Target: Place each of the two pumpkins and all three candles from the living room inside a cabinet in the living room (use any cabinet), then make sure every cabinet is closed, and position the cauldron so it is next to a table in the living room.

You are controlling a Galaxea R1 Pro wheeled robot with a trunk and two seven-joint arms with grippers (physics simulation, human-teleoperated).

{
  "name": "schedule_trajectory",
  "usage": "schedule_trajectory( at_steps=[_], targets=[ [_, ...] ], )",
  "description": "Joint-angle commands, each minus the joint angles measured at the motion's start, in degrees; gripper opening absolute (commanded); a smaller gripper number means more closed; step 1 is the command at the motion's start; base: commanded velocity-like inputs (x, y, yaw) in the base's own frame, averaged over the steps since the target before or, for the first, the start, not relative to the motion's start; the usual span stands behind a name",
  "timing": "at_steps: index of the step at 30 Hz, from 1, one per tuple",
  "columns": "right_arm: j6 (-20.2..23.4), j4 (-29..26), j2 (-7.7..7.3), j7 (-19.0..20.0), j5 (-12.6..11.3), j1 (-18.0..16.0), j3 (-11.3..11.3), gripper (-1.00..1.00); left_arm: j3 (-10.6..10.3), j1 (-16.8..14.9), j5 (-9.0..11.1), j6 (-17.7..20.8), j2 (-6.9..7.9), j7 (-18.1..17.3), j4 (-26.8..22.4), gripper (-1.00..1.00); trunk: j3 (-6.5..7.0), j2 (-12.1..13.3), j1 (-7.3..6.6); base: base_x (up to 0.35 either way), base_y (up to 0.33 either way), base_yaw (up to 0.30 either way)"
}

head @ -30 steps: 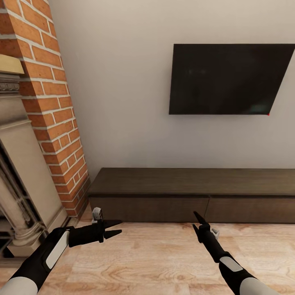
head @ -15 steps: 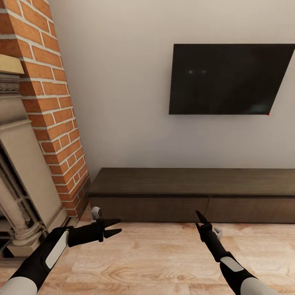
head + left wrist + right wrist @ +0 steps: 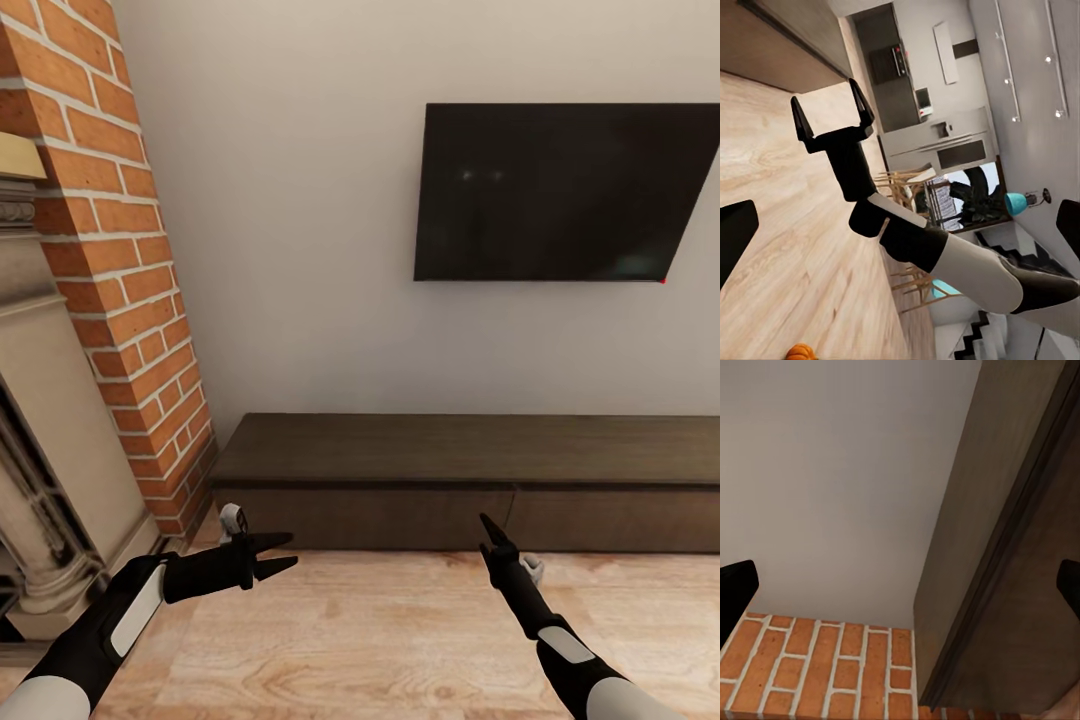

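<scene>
The cabinet (image 3: pixel 460 470) is a long, low dark brown unit against the wall, and both of its drawer fronts are closed. My left gripper (image 3: pixel 288 552) hovers open over the floor, a little short of the cabinet's left end. My right gripper (image 3: pixel 488 536) is held open near the seam between the two drawer fronts; in the left wrist view the right gripper (image 3: pixel 831 112) has nothing between its fingers. One orange pumpkin (image 3: pixel 801 352) lies on the floor behind me. The right wrist view looks along the cabinet (image 3: pixel 1012 547) top. Candles, cauldron and table are out of view.
A red brick chimney (image 3: pixel 120 270) and a stone fireplace surround (image 3: pixel 50 450) stand close on the left. A black TV (image 3: pixel 560 190) hangs above the cabinet. Light wood floor (image 3: pixel 380 640) lies in front. The left wrist view shows a far kitchen with wooden chairs (image 3: pixel 907 187).
The whole head view has shifted slightly, so the fireplace sits further left and the cabinet slightly lower in the picture. The right gripper has edged a little rightward; both stay open.
</scene>
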Motion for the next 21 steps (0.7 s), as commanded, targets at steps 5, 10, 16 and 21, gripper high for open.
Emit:
schedule_trajectory(
  at_steps=[5, 10, 16, 21],
  targets=[
    [-0.35, 0.23, 0.14, -0.37, -0.05, -0.04, -0.31, 1.00, -0.19, -0.04, 0.23, 0.40, 0.00, -0.30, -0.16, 1.00, -0.06, -0.02, -0.01, 0.080, 0.020, 0.000],
    [-5.34, 0.75, 0.19, -5.58, -0.12, -0.04, -0.33, 1.00, -0.53, -0.04, 0.29, 0.40, -0.03, -0.49, -0.59, 1.00, -0.06, -0.02, -0.01, 0.022, 0.006, 0.000],
    [-2.98, 0.37, -0.03, -4.95, -1.82, -0.04, -1.76, 1.00, -0.86, -0.04, -0.18, 0.40, 0.04, -8.71, -1.30, 1.00, -0.06, -0.02, -0.01, 0.002, 0.000, 0.000],
    [1.37, 0.35, 0.06, -0.32, -3.25, -0.04, -3.11, 1.00, -1.01, -0.04, -0.44, 0.40, 0.05, -11.66, -1.08, 1.00, -0.06, -0.02, -0.01, 0.000, 0.000, 0.000]
  ],
)
